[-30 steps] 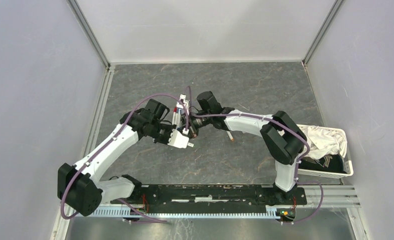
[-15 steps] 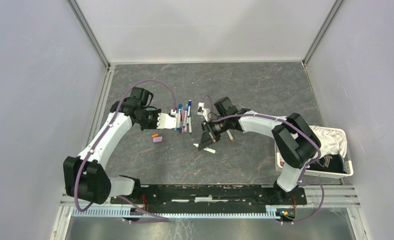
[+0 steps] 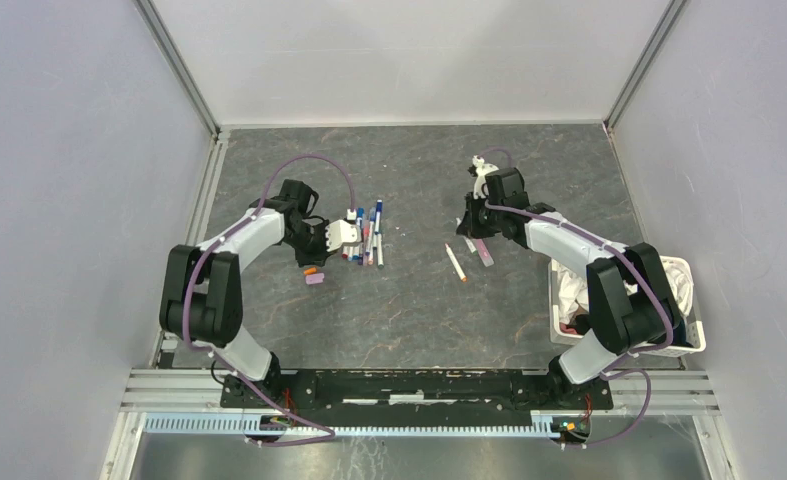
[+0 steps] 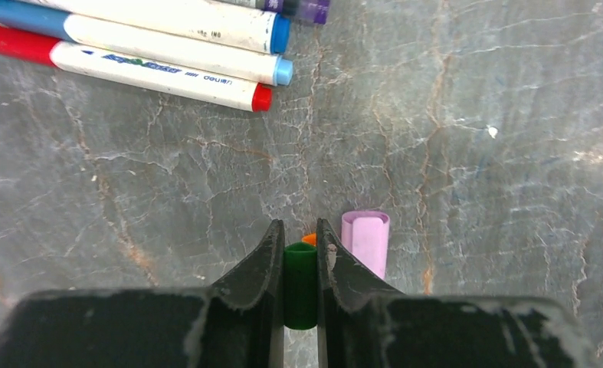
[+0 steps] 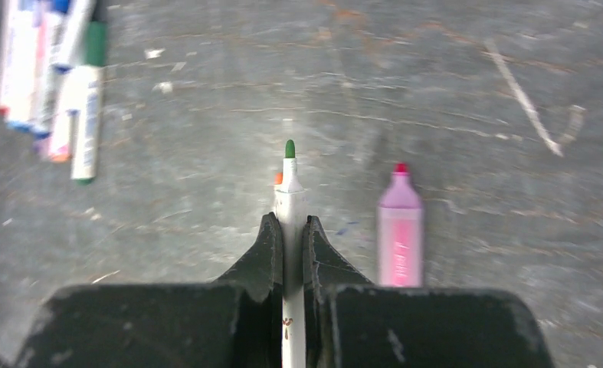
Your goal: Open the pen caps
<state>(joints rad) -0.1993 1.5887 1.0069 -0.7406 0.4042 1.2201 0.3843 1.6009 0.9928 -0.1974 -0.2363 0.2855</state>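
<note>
1. Green pen cap (image 4: 300, 287): we are seeing the left pincer (image 4: 299, 230) clamping it, with capped pens (image 4: 152, 54) lying at eleven o'clock.
2. We are spotting a lilac cap (image 4: 365, 241) lying on the counter (image 4: 474, 153) at its three o'clock.
3. We are watching the right pincer (image 5: 290, 222) gripping an uncapped green-tipped pen (image 5: 289, 180).

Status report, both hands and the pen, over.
Left hand shut on green cap. Right hand shut on uncapped green pen. Pink cap and orange cap lie just past left hand.
</note>
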